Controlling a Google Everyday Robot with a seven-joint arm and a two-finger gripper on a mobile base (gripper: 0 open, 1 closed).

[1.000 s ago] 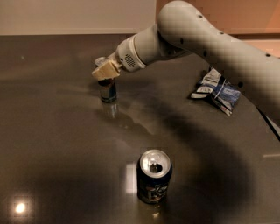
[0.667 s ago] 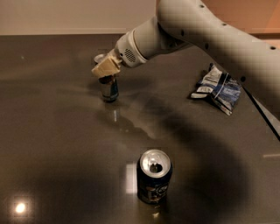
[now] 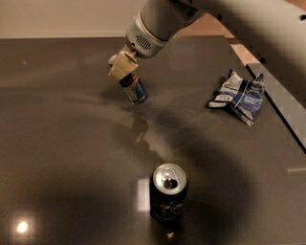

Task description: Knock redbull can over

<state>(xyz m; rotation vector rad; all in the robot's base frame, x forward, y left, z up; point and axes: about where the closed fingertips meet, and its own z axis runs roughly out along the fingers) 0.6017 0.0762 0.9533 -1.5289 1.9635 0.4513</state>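
Observation:
The redbull can (image 3: 135,89) is slim, blue and silver, and stands tilted at the back middle of the dark table (image 3: 57,143), its top leaning left and its base to the lower right. My gripper (image 3: 122,63) comes down from the upper right and sits on the can's top end, its tan fingers (image 3: 119,68) closed around it. The can's reflection (image 3: 138,128) lies a little apart from its base, so the can seems slightly raised. The can's top is partly hidden by the gripper.
A wider dark blue soda can (image 3: 168,192), opened, stands upright near the front middle. A crumpled blue-and-white chip bag (image 3: 237,95) lies at the right. The table's right edge (image 3: 282,115) runs diagonally past the bag. My arm (image 3: 201,14) spans the top right.
The redbull can stood upright under the gripper; now it is tilted and has shifted to the right with the gripper. The soda can and the chip bag have not moved.

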